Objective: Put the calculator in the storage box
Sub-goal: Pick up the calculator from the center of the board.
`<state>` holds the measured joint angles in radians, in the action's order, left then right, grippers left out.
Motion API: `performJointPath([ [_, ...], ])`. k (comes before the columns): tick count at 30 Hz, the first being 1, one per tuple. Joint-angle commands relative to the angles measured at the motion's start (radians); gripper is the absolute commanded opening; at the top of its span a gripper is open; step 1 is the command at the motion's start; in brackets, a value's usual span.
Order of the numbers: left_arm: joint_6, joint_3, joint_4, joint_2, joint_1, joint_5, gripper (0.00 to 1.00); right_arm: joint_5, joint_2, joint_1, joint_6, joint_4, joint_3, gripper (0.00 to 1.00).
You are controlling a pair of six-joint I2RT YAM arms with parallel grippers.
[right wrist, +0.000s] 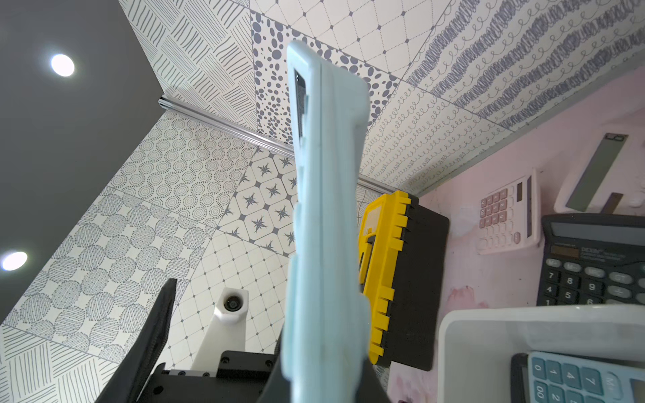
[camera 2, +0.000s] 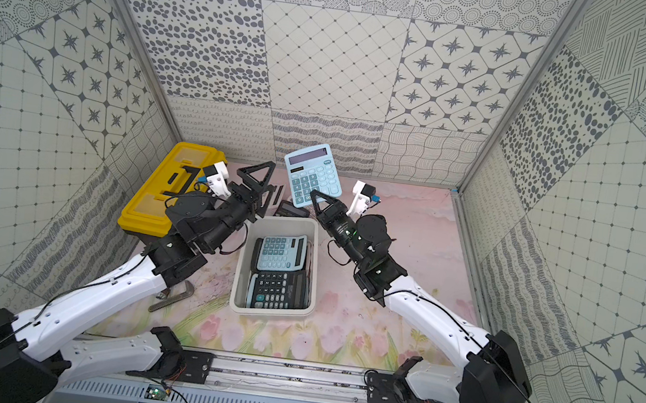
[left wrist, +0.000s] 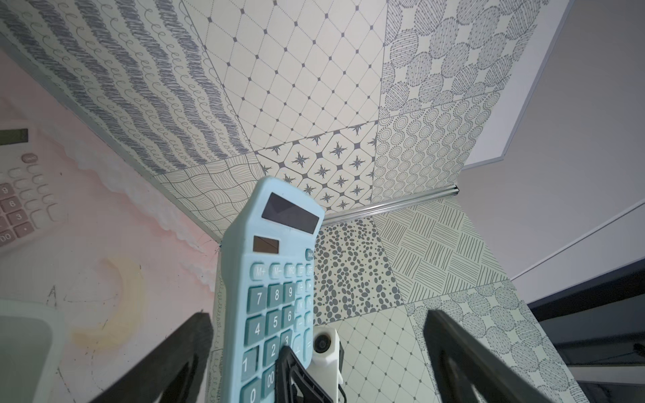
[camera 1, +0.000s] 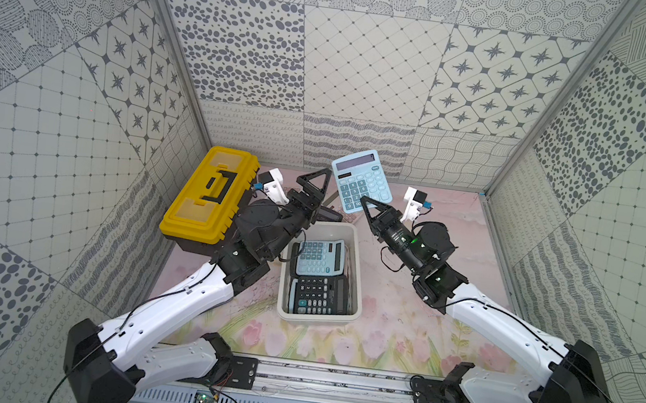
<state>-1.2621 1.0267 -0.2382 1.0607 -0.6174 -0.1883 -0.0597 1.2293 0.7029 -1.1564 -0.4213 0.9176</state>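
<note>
Top view, right gripper [camera 1: 365, 202] pinching calculator [camera 1: 361, 177] edge

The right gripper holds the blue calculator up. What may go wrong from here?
1. The right gripper pinches only the lower end of the light blue calculator, so it may swing or slip.
2. The storage box already holds two calculators covering its floor; this one may sit tilted on top.
</note>
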Motion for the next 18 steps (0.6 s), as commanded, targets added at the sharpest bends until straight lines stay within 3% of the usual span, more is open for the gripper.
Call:
performJointPath([
  [1,0.255,0.095,0.565,-0.062,0.079,0.149,1.00,-0.136,-0.060,-0.030,0.137,0.233,0.085,0.00],
  [5,0.341,0.115,0.742,-0.072,0.219,0.367,1.00,-0.247,-0.068,-0.057,0.262,0.493,0.180,0.00],
  [9,0.425,0.131,0.805,-0.034,0.356,0.618,1.00,-0.419,-0.010,-0.083,0.330,0.681,0.264,0.00],
  [12,0.493,0.173,0.879,0.014,0.414,0.681,1.00,-0.509,0.049,-0.086,0.367,0.793,0.321,0.00],
  [18,0.526,0.153,0.919,0.010,0.470,0.635,1.00,-0.595,0.185,-0.085,0.438,1.023,0.434,0.00],
])
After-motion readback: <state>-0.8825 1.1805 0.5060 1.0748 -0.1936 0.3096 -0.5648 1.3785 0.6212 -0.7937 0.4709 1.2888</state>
